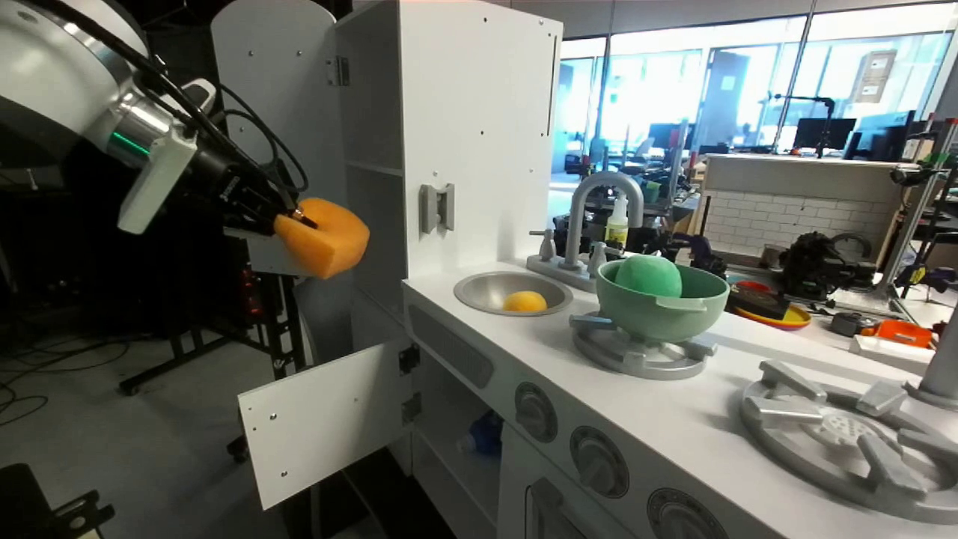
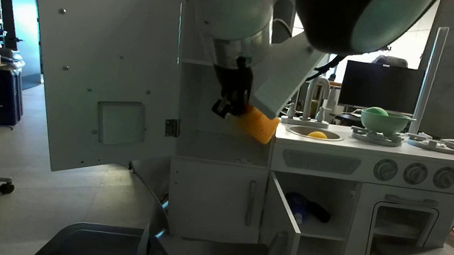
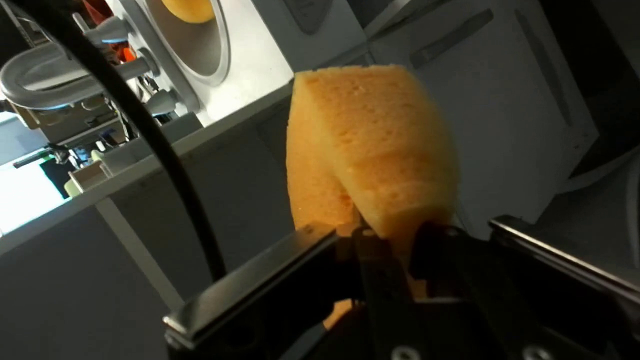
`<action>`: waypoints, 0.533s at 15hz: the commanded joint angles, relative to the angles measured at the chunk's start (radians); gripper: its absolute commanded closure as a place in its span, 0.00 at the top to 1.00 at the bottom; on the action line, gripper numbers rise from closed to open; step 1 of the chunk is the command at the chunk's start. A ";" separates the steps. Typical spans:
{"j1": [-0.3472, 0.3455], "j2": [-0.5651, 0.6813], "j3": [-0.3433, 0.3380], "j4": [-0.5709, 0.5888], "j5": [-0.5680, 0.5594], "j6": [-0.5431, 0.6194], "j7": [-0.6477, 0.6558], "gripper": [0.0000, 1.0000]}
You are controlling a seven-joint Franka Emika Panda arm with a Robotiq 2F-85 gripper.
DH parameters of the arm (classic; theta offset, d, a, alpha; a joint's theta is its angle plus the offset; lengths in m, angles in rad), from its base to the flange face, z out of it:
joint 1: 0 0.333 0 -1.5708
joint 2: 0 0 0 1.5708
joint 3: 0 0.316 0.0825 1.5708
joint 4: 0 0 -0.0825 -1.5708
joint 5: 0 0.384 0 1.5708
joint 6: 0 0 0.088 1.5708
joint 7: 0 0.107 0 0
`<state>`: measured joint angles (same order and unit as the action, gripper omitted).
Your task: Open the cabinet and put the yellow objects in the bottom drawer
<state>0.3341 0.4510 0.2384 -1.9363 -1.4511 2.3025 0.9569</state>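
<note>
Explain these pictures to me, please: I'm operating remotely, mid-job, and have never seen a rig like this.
You are driving one robot arm with a two-fingered claw at its end. Two pictures are taken from outside the robot; the third is the wrist view, looking past the claw. The claw is shut on an orange foam-like piece, held in the air near the tall white cabinet, whose round-topped door stands open. On the counter, a green bowl with a round green thing in it stands on a burner. A yellow round thing lies in the sink.

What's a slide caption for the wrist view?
Hand shut on an orange foam piece, with a yellow object in the sink at upper left.
</note>
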 commanded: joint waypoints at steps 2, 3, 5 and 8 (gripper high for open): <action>0.058 0.238 -0.025 0.289 -0.078 -0.086 -0.009 0.03; 0.069 0.287 -0.028 0.353 -0.080 -0.105 -0.025 0.03; 0.081 0.384 -0.044 0.468 -0.090 -0.117 -0.036 0.03; 0.102 0.506 -0.071 0.634 -0.075 -0.140 -0.078 0.03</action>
<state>0.4060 0.8220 0.1987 -1.4946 -1.5141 2.1967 0.9284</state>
